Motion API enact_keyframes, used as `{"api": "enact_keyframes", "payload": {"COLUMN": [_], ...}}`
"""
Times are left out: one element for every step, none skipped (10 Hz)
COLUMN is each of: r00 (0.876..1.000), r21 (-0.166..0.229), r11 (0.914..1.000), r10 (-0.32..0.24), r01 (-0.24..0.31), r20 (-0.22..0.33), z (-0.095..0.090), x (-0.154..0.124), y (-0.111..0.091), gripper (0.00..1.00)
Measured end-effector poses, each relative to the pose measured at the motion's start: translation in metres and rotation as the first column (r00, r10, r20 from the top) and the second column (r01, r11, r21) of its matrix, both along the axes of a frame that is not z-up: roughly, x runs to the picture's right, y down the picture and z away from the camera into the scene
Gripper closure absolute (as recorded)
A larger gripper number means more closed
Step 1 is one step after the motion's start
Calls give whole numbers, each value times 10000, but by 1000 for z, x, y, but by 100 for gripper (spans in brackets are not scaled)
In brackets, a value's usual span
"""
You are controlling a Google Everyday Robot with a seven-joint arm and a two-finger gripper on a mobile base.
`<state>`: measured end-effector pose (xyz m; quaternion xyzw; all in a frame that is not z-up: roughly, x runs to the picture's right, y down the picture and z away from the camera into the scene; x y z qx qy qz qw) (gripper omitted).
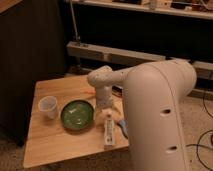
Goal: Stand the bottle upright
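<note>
Crowding the right half of the view, the robot's big white body stands against the right side of a small wooden table and hides that corner of it. Its arm reaches out leftward over the tabletop and turns down. The gripper hangs low over the boards, just right of a green bowl and at the far end of the bottle. Whether the gripper is wide, narrow or holding anything cannot be told.

Left of the bowl, near the table's left edge, a short translucent cup stands upright, apart from the bowl. A blue block lies just beside the bottle on its right, partly cut off by the robot's body. Behind the table runs a grey metal rail, and a dark cabinet rises on the left.

The bottle is slim and pale, whitish with a light label. It lies flat on its side near the front right of the table, its length running from the gripper toward the front edge. Which end carries the cap cannot be made out.

Counted: one bottle, one bowl, one cup, one block, one table, one arm with one gripper.
</note>
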<state>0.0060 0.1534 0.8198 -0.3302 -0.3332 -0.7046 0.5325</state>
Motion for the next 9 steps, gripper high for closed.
{"api": "enact_keyframes", "payload": {"r00": [9999, 9997, 9995, 9992, 9986, 9984, 9983, 9980, 9975], "r21": [-162, -486, -676, -898, -1235, -1530, -1844, -2042, -2172], "r11": [9999, 9986, 9975, 9958, 9923, 9882, 9828, 9784, 9748], "r10": [-57, -234, -230, -201, -184, -118, 2, 203, 381], "r01": [56, 228, 213, 170, 121, 32, -110, -320, -503], "r20": [-83, -114, -238, -335, -503, -556, -584, -595, -597], "z": [10, 20, 30, 37, 47, 52, 55, 55, 55], "x": [-2, -7, -13, -14, -2, 2, 8, 16, 23], "y": [0, -2, -7, -14, -25, -30, -34, -35, -35], "gripper": [20, 20, 20, 20, 20, 20, 20, 20, 20]}}
